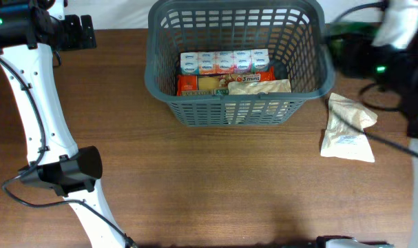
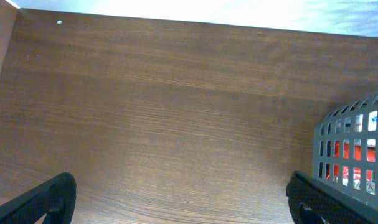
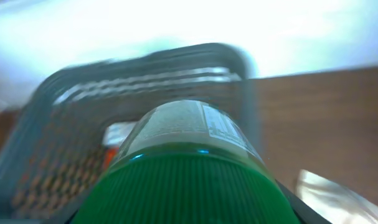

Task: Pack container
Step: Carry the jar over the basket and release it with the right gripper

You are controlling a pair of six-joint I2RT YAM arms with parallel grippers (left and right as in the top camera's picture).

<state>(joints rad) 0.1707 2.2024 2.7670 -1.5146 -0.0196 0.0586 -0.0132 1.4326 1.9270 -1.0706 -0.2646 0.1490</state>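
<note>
Closest to the robot's side, a brown wood-grain table (image 1: 215,196), with the white links of the left arm (image 1: 40,131) rising along its left part. Farther in and to the right, a pale pouch (image 1: 348,129) lying flat on the wood, near the basket's right near corner but apart from it. Beyond, at the far middle of the table, the container (image 1: 202,110): a large dark grey plastic basket with slotted sides and a thick rim, standing upright. On its floor, an orange-red packet (image 1: 193,84) at the near side, a beige sachet (image 1: 260,87) lying over the packet's right part, and behind both a row of small white cartons (image 1: 224,63). At the far left, well apart from the container, the left gripper (image 2: 185,202), fingers spread wide with nothing between them, over bare wood; in its own camera, only one rounded corner of the container, at the right edge, just above the right fingertip. At the far right, near the container's right rim and outside it, the right gripper (image 3: 185,214), blurred, closed around a green-capped bottle (image 3: 182,140) with a pale printed label. In that wrist's camera, the bottle filling the foreground, the container behind it and toward the left, and a corner of the pale pouch at the lower right.
</note>
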